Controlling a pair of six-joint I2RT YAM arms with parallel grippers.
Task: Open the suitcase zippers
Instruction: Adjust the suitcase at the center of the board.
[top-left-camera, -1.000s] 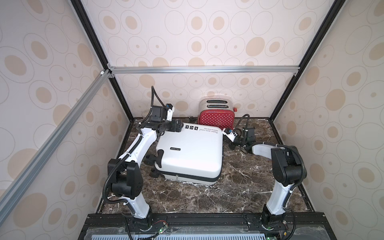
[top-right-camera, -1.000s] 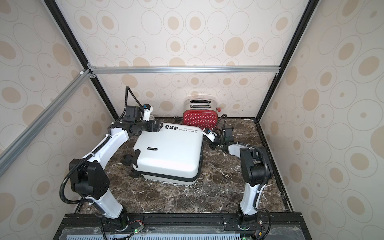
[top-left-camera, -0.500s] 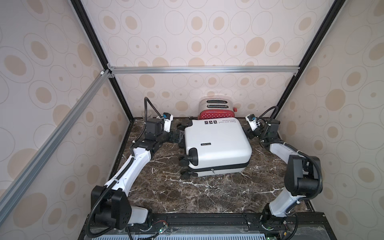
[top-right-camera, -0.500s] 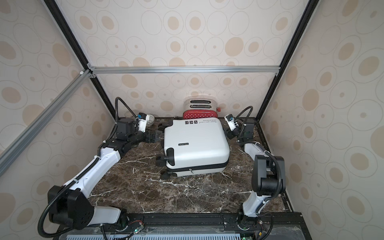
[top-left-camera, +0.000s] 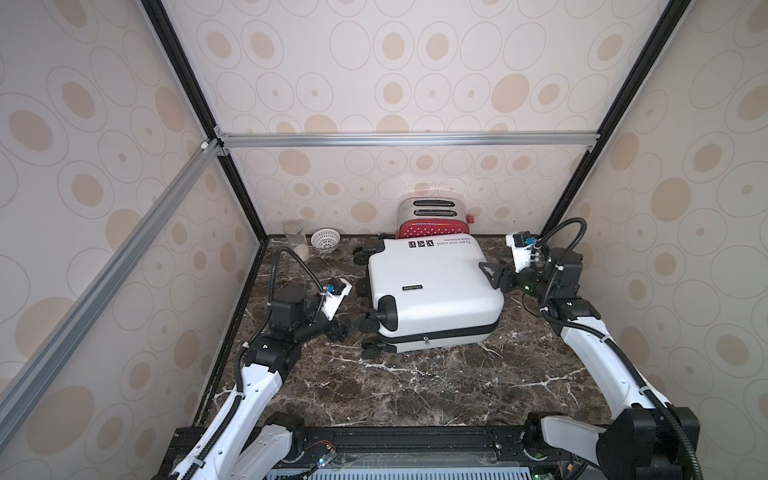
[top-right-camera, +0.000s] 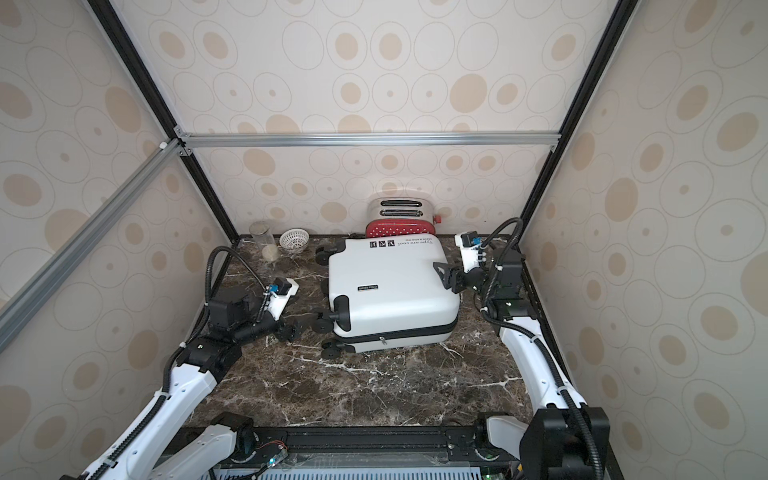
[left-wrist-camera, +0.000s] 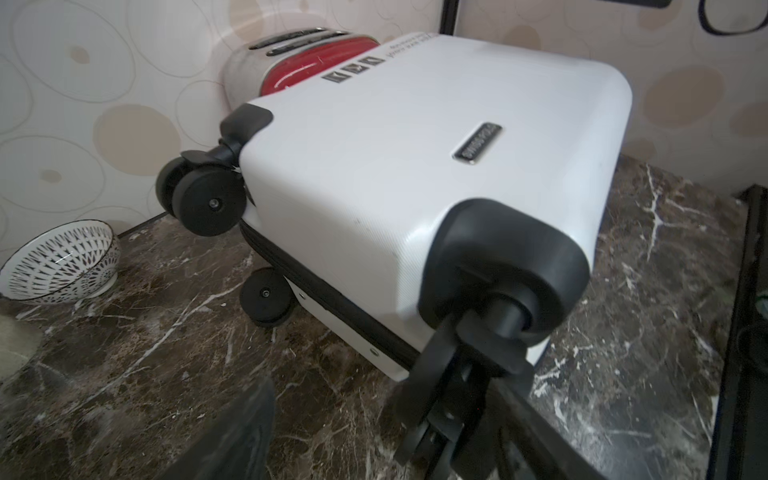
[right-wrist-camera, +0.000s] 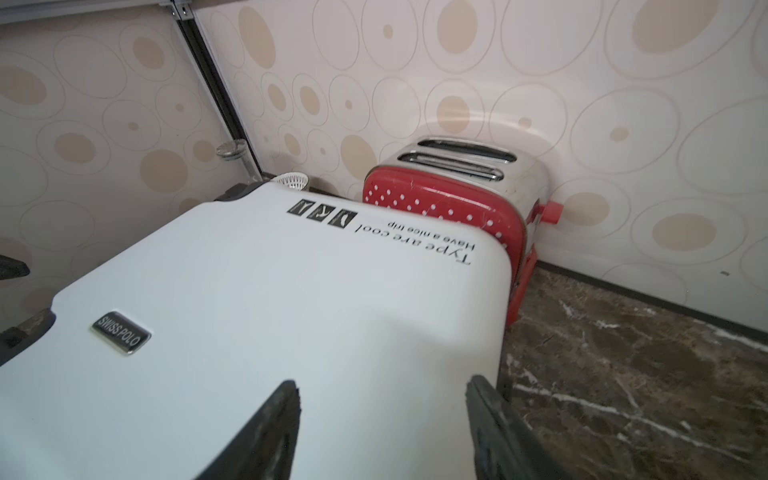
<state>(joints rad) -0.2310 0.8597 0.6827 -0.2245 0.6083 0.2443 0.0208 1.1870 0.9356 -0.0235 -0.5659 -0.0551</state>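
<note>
The left gripper (top-left-camera: 353, 323) stands spread beside a caster wheel (top-left-camera: 371, 325) of the suitcase (top-left-camera: 432, 291), which lies flat on the marble tabletop (top-left-camera: 415, 395) with its long axis across and its wheels to the left. Its white glossy shells look shut. The black zipper band (top-left-camera: 457, 332) runs along the near side, and its silver zipper pull (top-left-camera: 424, 341) sits right of that gripper, probably the nearer one. The right gripper (top-left-camera: 492, 274) is spread over the suitcase's right edge, holding nothing.
</note>
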